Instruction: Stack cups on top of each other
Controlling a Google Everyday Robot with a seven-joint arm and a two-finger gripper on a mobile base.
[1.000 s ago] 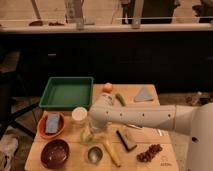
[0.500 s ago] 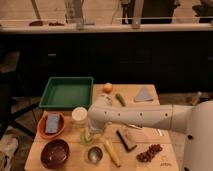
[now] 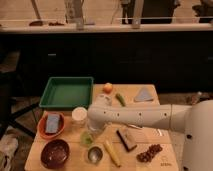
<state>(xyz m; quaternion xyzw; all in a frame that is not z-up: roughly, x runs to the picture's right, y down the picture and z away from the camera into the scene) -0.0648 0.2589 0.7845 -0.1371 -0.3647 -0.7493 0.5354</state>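
Pale translucent green plastic cup upright on wooden bench, shiny silver metal cup just beside it, nearer front edge. Claw drawn together at green cup's top; grip on rim unclear. Dark red bowl near.

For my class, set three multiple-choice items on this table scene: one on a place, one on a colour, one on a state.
1. Where is the silver cup?
A on the floor
B near the table's front edge, between the dark red bowl and the banana
C on the back counter

2. What colour is the tray?
A green
B blue
C white

3. How is the gripper?
A open, high above the table
B shut on the green cup
C out of sight

Key:
1 B, it stands between bowl and banana.
2 A, the tray is plainly green.
3 B, the arm reaches down to that cup.
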